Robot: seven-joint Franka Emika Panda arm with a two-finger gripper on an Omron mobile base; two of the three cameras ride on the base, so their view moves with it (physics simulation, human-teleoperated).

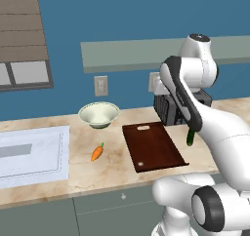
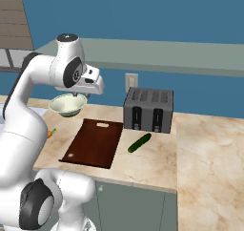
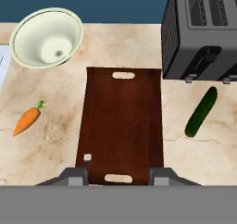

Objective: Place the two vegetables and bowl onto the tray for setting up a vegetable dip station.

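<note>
Two dark finger tips of the gripper (image 3: 118, 177) at the near edge of the hand view, set apart, nothing between them, hanging above the near end of the tray (image 3: 122, 121); tips cut off by the frame bottom, full length not visible.

Tray: flat, dark reddish-brown, wood-like, rectangular; oblong handle slot at the far end, small pale hole near the near-left corner; bare, lying on the counter (image 3: 60, 140). Second pale oblong at the near edge, hard to identify.

Counter: beige marbled stone, faint veining, matte.

Carrot (image 3: 27, 120): small, orange, tapered, green tip; left of the tray, apart from it, on the counter.

Cucumber (image 3: 201, 112): dark green, slim, rounded ends, lying diagonally; right of the tray, just in front of the toaster (image 3: 203, 31). Partly hidden by the arm in the left base view.

Bowl (image 3: 46, 38): round, pale green-white, glossy, wide rim, narrow base; upright, beyond the tray's far-left corner, apart from it.

Toaster: dark grey, boxy, four slots; top cut off in the hand view.

Sink area (image 1: 31, 154): white, flat, far left, cropped.
</note>
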